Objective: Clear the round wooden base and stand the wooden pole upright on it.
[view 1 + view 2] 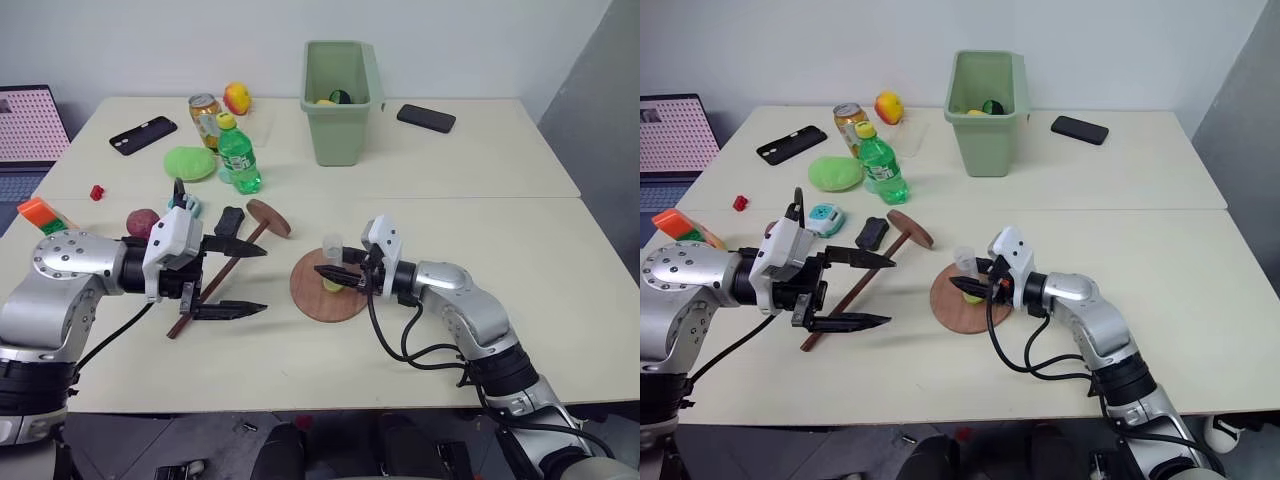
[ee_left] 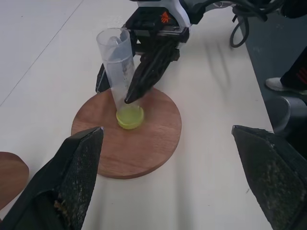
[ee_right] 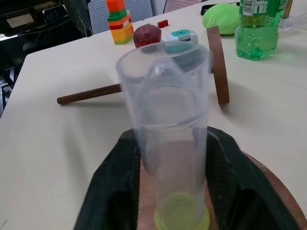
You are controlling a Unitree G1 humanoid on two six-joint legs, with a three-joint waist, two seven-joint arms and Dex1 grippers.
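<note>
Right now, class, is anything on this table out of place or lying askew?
Yes. A clear plastic tube with a yellow bottom stands on the round wooden base, and the thin dark-brown wooden pole lies flat on the table.

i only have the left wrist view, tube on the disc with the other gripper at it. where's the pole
Observer: The wooden pole lies flat on the table, left of the round wooden base, its disc end tipped up on edge.
Operator: is my left gripper near it
Observer: The left gripper hangs open high above the table near the pole, not touching it.
Operator: right gripper got the tube from both sides?
Observer: Yes. In the right wrist view the right gripper has a finger on each side of the clear plastic tube, shut on it; the tube stands upright on the base.
</note>
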